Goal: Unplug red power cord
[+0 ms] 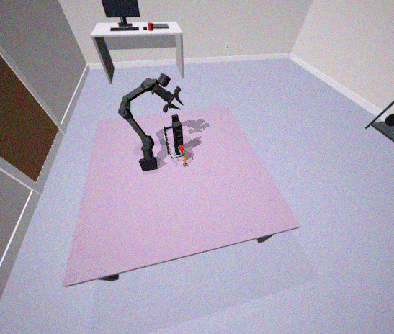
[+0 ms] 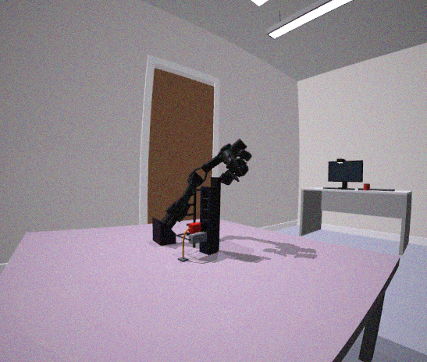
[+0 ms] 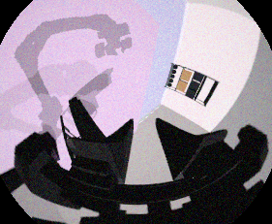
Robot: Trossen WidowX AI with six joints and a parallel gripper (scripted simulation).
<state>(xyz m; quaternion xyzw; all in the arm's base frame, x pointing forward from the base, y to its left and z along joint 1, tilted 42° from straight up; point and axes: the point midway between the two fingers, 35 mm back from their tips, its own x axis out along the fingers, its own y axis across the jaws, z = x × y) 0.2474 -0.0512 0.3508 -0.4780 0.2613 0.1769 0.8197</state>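
The black power strip stands upright on the pink table. The red plug sits against its socket face near the lower end; the prongs are hidden. The orange cord hangs from the plug down to a small dark block on the table. My gripper is partly open and empty, above the top end of the strip and well above the red plug. The red plug is not visible in the wrist view.
A grey plug sticks out just below the red one. A thin black ladder-like frame stands beside the strip, on the arm-base side. Thin wire loops lie at the strip's foot. A white desk stands far behind the table.
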